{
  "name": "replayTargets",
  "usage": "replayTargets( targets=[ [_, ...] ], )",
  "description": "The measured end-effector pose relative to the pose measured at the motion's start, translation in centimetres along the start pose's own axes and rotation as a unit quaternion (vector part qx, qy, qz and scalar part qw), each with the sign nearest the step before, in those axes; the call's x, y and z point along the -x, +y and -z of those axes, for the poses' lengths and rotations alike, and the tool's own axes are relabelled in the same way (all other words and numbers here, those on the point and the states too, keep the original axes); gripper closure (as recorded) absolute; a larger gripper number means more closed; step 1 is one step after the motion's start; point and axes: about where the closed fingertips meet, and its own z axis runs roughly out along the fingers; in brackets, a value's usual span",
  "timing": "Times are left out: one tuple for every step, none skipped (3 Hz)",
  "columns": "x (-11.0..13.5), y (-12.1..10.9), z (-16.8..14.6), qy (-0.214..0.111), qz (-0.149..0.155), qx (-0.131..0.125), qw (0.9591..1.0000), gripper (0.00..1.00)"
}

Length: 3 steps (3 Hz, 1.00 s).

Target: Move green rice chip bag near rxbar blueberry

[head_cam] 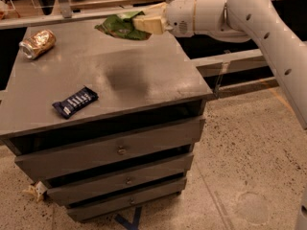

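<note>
The green rice chip bag (119, 27) is crinkly and bright green. It hangs in the air above the far edge of the grey cabinet top (124, 75), held by my gripper (145, 21), which is shut on its right end. The arm reaches in from the right. The rxbar blueberry (75, 101), a small dark navy bar with white lettering, lies flat near the front left of the cabinet top, well apart from the bag.
A crushed gold-brown can (37, 43) lies at the far left corner of the cabinet top. The cabinet has three drawers (120, 150) at the front. A low shelf rail (230, 61) runs behind and to the right. Speckled floor lies to the right.
</note>
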Motion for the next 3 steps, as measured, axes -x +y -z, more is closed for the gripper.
replayTargets(
  targets=[
    [-0.2,2.3,-0.2,-0.008,-0.008,0.037,0.9992,1.00],
    [-0.6,5.6,-1.2,-0.019,-0.016,0.076,0.9968,1.00],
    [-1.1,6.6,-1.7,-0.015,-0.018,0.078,0.9967,1.00]
  ],
)
